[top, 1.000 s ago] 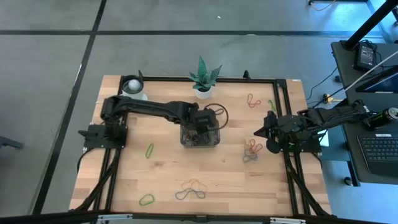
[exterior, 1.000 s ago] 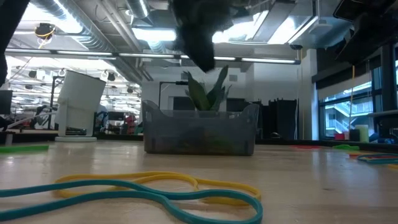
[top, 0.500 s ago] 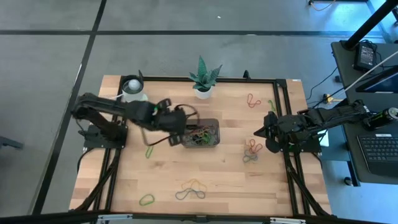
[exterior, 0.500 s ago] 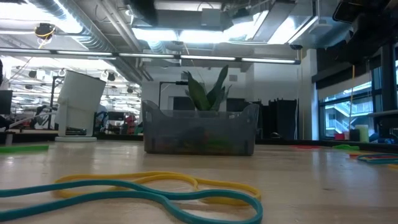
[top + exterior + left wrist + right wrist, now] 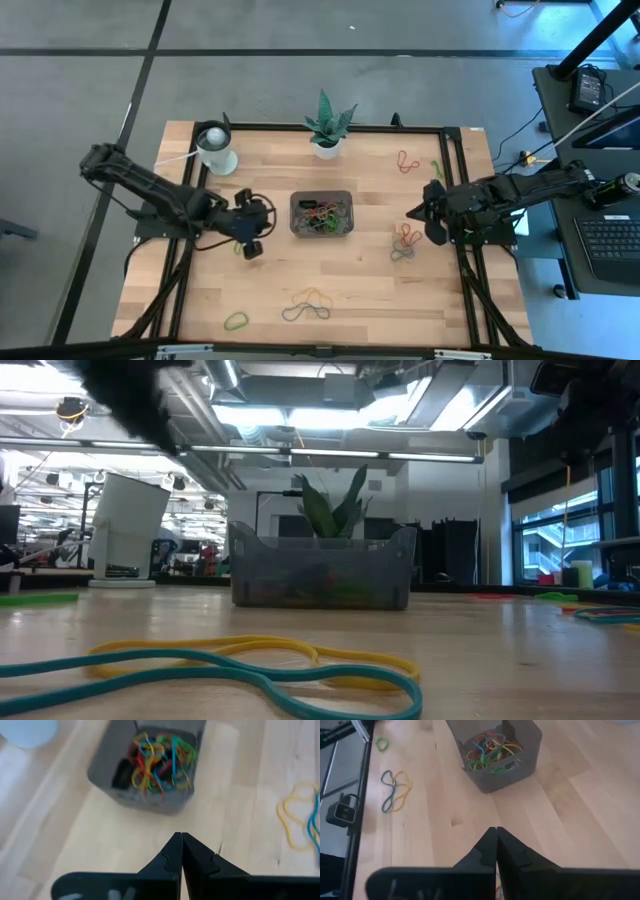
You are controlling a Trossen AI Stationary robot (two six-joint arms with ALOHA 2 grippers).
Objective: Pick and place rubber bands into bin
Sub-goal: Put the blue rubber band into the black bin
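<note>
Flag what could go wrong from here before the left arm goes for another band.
The left end effector is shut and sits over a green rubber band; descending closed would likely push it rather than grasp it. The yellow rubber band and teal one overlap, so one pick may drag both.

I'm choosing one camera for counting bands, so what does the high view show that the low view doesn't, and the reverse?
Only the high view shows both arms clearly: the left gripper shut, left of the bin, the right gripper shut at the table's right edge. Only the low view shows the room behind. Both show the bin, the potted plant and the yellow and teal bands lying near the front.
</note>
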